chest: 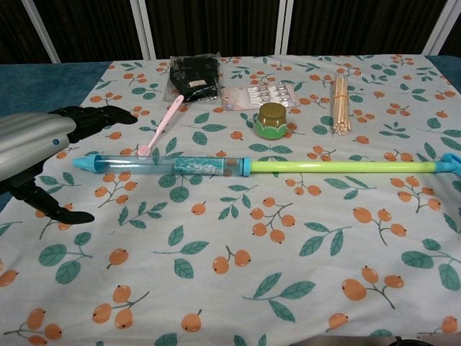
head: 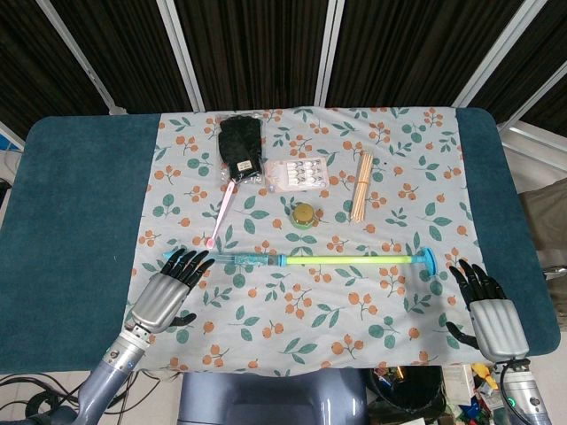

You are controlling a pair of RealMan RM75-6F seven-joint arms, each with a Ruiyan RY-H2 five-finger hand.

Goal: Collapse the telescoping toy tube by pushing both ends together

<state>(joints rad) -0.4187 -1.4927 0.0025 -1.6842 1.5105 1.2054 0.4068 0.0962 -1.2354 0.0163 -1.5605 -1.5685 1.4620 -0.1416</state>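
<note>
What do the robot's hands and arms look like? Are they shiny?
Yes, a bit! Each hand has a smooth, rounded silver back, like brushed metal, with black fingers and a black thumb. The left hand sits on a grey-blue round arm with a silver ring at the wrist. The right hand looks the same, and a small green light shows on its arm, low down.

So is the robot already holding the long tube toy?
No, the tube lies stretched out on the cloth, and both the left hand and the right hand rest open beside its ends, not gripping it.
</note>
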